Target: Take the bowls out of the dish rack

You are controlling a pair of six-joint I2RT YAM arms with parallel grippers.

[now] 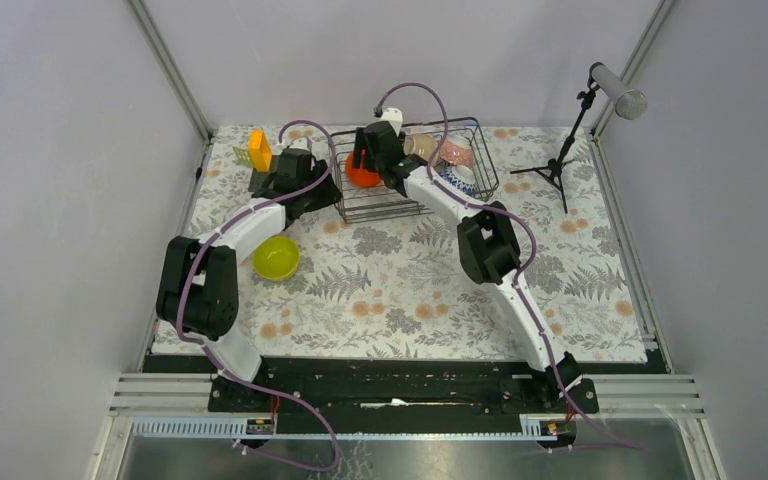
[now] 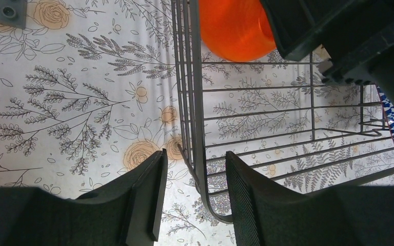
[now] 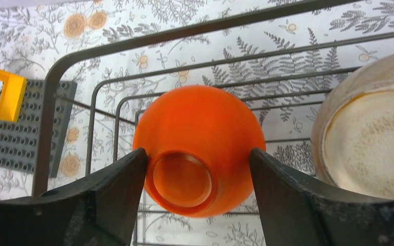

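Your right gripper (image 3: 198, 154) has its fingers spread wide and set against both flanks of the orange bowl (image 3: 200, 123). As far as the wrist view shows, it is clamped on the bowl. The bowl lies at the left end of the dish rack (image 3: 184, 32) with its foot turned toward the camera.

The contact is on a smooth, round wall, so in my judgement the bowl can squirt out or roll in the grip if you lift fast. The cream bowl (image 3: 369, 138) sits just beside your right finger, and a sideways pull could knock it. A low exit could also snag the bowl's rim on the wires and drag the rack.

Your left gripper (image 2: 195, 156) has its fingers apart and holds nothing. They straddle the rack's end wall without visibly touching it. If the rack shifts, that wall hits those fingers. The arms are also close together here.

I count five bowls in view:
- **In the rack, four:** the orange bowl, the cream bowl, one pink bowl (image 1: 456, 153) and one blue-and-white bowl (image 1: 462, 178).
- **On the cloth, one:** a yellow-green bowl (image 1: 276, 258), near the left arm.

There is also one grey plate (image 3: 15, 138) and one yellow block (image 3: 7, 97).
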